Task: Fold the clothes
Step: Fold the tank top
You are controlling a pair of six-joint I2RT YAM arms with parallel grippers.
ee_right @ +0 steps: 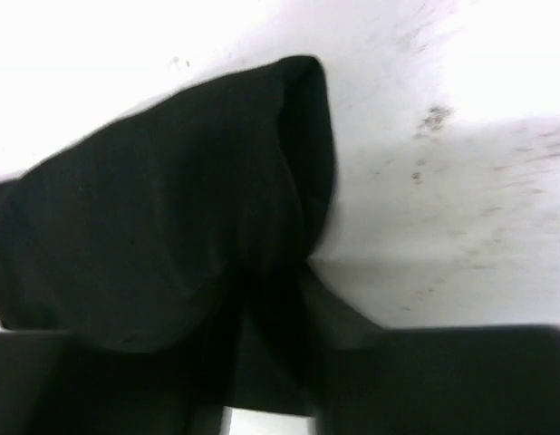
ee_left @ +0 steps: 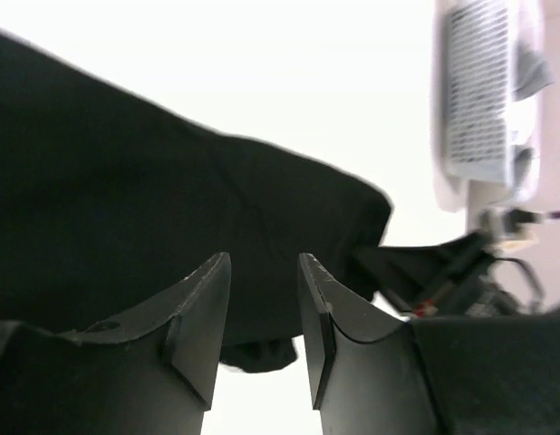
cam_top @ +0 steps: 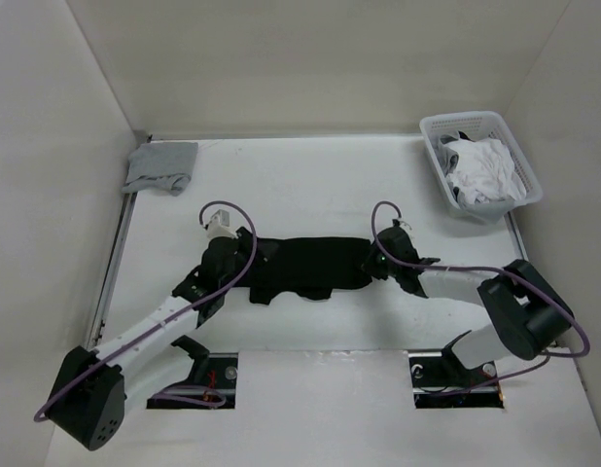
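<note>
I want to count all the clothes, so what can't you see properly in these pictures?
Right gripper, right wrist view: it blurs darkly into the black garment, so open or shut is unclear.
Black garment's ends, top view: left gripper and right gripper cover them.
White laundry in the basket, top view: bunched and small, so no count.
Grey garment, top view: too small to see its folds.

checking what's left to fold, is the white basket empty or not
Not empty: the white basket in the far right corner holds crumpled white clothing with dark patches.
</note>
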